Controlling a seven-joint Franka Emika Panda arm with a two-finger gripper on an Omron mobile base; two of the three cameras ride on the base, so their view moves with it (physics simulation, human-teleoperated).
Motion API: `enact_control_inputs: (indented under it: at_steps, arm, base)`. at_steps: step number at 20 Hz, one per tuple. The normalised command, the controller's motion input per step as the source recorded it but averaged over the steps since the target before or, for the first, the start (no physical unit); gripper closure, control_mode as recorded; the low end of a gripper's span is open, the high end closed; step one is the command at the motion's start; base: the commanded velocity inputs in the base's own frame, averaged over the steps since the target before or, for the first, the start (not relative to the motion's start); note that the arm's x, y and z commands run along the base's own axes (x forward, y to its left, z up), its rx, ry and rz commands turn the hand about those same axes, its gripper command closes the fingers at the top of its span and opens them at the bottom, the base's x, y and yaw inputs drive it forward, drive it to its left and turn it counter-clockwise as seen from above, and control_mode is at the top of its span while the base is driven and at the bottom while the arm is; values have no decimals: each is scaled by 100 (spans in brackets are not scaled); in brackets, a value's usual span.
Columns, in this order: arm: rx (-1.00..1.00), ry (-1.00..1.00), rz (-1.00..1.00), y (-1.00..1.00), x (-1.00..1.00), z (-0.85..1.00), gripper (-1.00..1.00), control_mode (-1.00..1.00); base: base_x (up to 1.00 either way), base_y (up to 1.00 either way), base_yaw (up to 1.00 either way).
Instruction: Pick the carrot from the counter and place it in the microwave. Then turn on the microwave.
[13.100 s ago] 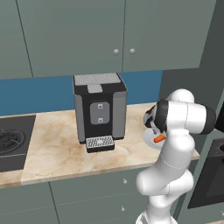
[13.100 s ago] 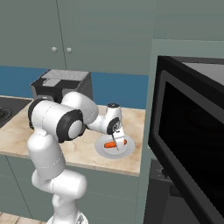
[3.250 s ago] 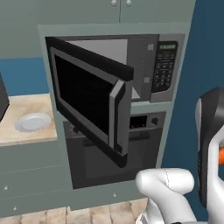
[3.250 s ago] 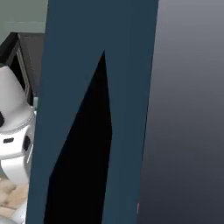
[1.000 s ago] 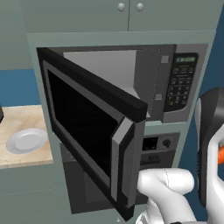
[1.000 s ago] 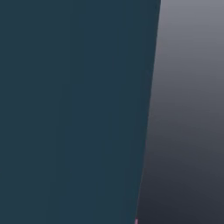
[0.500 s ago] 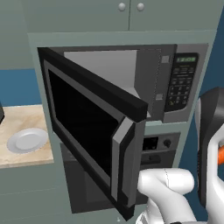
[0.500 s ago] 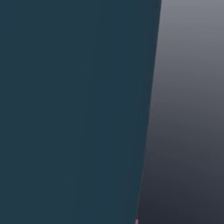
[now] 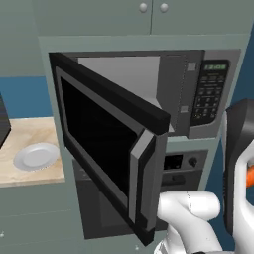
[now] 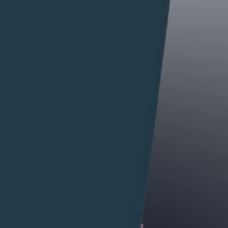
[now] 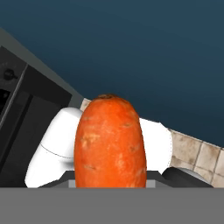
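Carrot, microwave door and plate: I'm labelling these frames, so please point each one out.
carrot [image 11: 110, 142], hand view, middle of its orange body.
microwave door [image 9: 101, 144], left base view, dark window pane.
plate [image 9: 36, 156], left base view, bare centre of the dish.

A grey plate [image 9: 35, 156] lies on the beige counter [image 9: 30, 130].

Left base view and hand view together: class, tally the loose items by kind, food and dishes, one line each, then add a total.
Carrot: 1, orange, held in the gripper.
Plate: 1, grey, on the counter beside the open microwave.
Total: 2
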Motion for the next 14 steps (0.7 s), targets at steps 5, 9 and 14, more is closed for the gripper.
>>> enact_control_inputs:
  at_steps: [5,9,14]
  arm:
    - [0,0,0,0,0,0,100,100]
    - [0,0,0,0,0,0,100,100]
    - [0,0,0,0,0,0,100,100]
  base:
    - [2,-8,23]
    - [15,-24,22]
    - [19,-24,23]
